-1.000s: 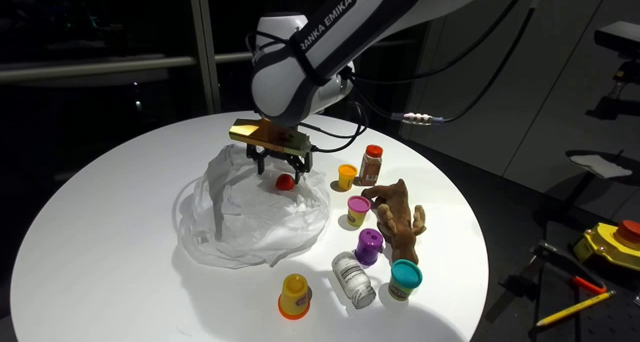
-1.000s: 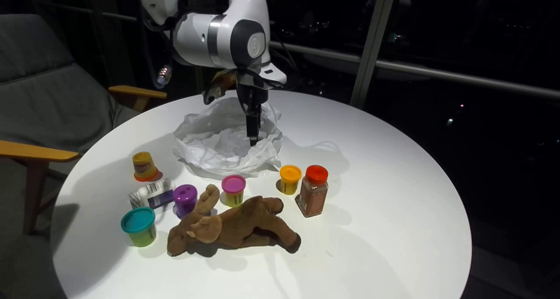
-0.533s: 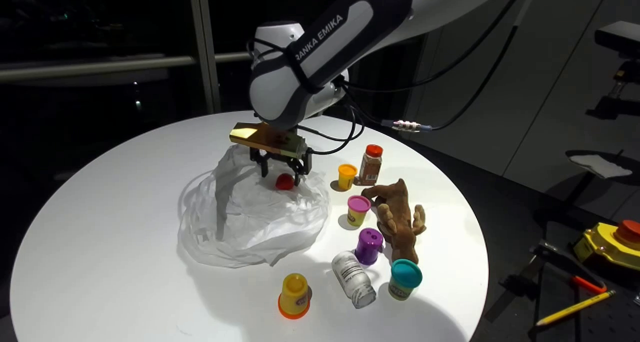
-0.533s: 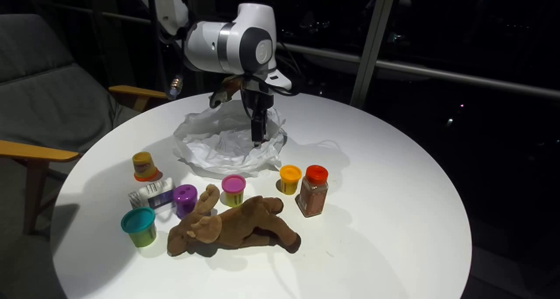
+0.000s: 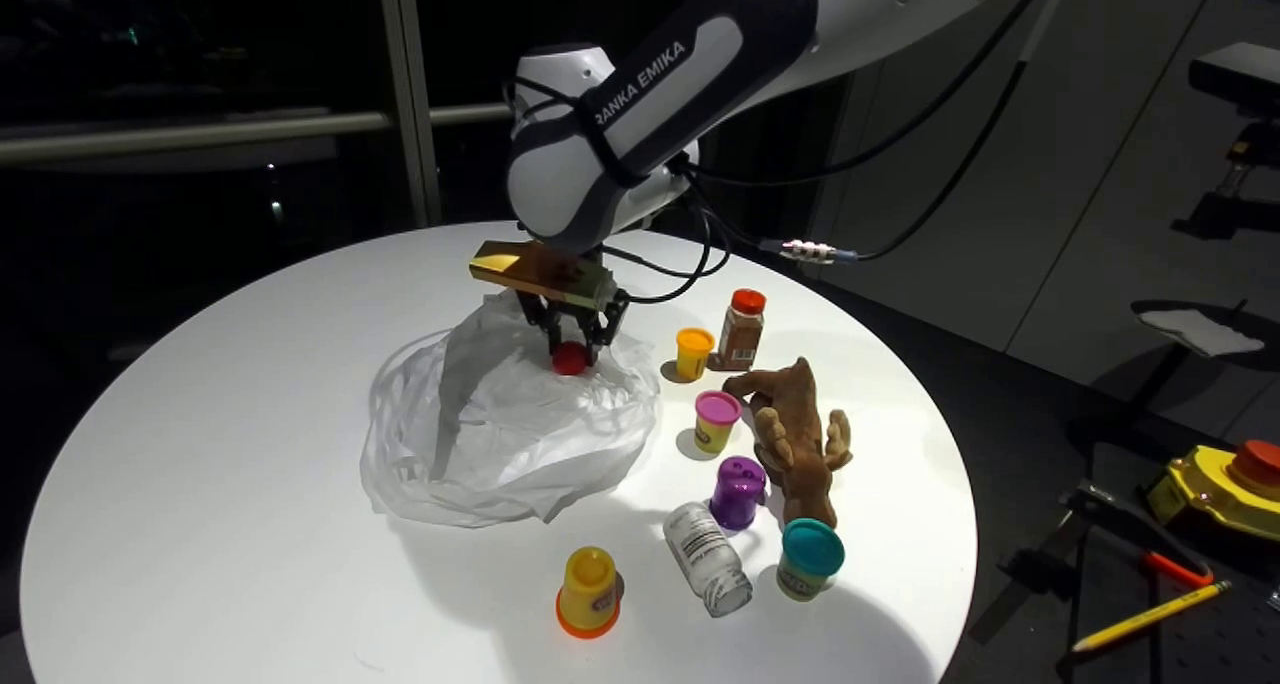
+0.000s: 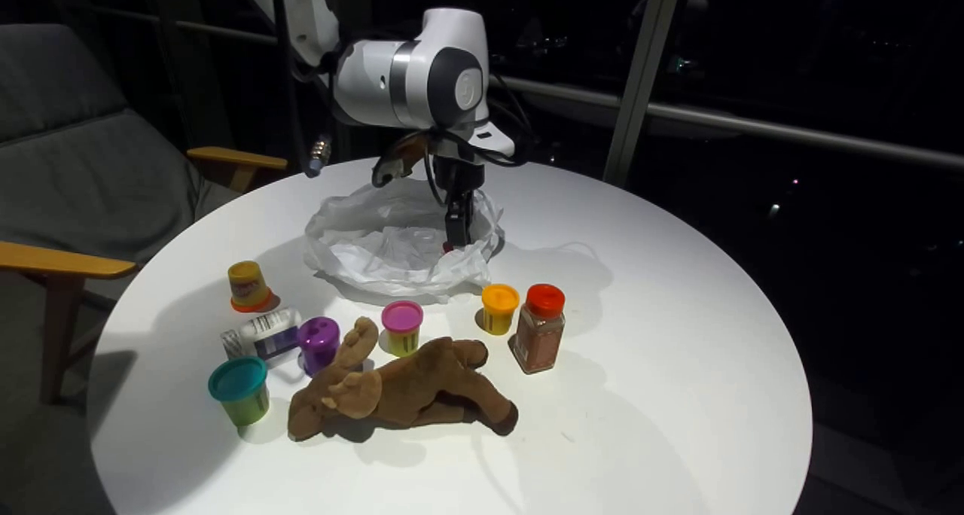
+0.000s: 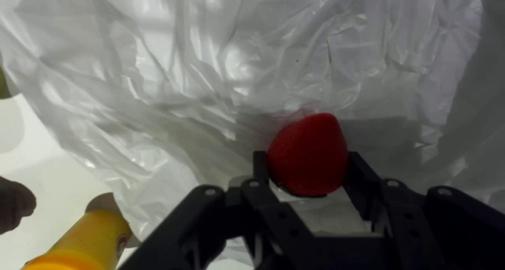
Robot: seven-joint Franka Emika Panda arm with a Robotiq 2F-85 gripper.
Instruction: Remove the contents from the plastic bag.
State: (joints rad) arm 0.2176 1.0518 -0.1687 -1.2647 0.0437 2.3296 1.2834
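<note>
The plastic bag (image 5: 540,434) is a wrinkled, see-through whitish heap, its mouth spread wide. Inside it sits a rounded red item (image 7: 309,151) with a dark edge at its base. My gripper (image 5: 574,352) reaches down into the bag, its fingers (image 7: 261,165) touching both sides of the red item, shut on it. Outside lie other contents: a brown plush moose (image 6: 422,387), an orange-lidded cup (image 6: 499,308), a pink-lidded cup (image 6: 402,327), a purple cup (image 6: 319,343), a teal-lidded cup (image 6: 239,391), an upturned yellow cup (image 5: 588,589) and a white bottle (image 5: 706,556).
A jar with a red lid (image 6: 539,328) stands beside the orange-lidded cup. Everything rests on a round white table (image 6: 678,394). A grey chair (image 6: 83,146) is at its edge in an exterior view. Bag film rises around the gripper.
My gripper has come down slightly and its fingers have drawn together onto the red item. The bag's film has shifted a little along with it.
</note>
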